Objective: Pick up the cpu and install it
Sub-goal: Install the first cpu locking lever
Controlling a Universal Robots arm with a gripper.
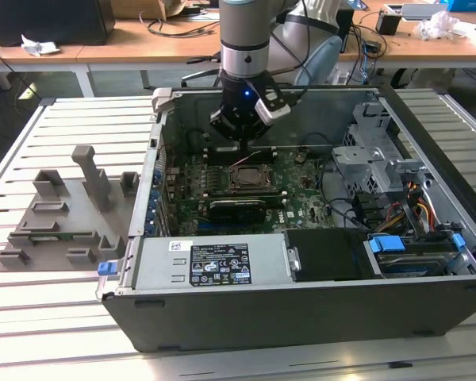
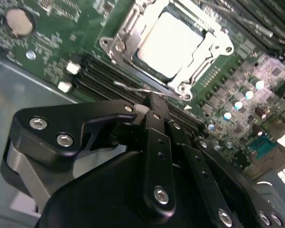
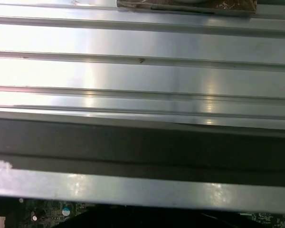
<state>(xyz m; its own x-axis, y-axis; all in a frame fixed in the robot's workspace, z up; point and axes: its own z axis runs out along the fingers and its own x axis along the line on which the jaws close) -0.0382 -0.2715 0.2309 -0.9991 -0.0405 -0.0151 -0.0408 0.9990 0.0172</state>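
Note:
The cpu (image 2: 168,40) lies flat in the motherboard socket, its shiny silver top showing inside the closed metal frame (image 2: 126,28). From outside, the socket (image 1: 246,176) sits mid-board in the open computer case. My gripper (image 1: 238,141) hangs just behind the socket, low inside the case. In the second wrist view its black fingers (image 2: 154,118) are pressed together, and the gripper (image 2: 149,100) tip sits right at the thin wire lever (image 2: 133,88) that runs along the socket's edge. I see nothing held between the fingers.
A grey holder tray (image 1: 63,214) lies on the slatted table at the exterior view's left. Around the motherboard stand the power supply (image 1: 214,262), the drive cage (image 1: 373,159) with cables, and memory slots (image 2: 99,76). The case wall (image 3: 142,190) borders the table slats (image 3: 142,71).

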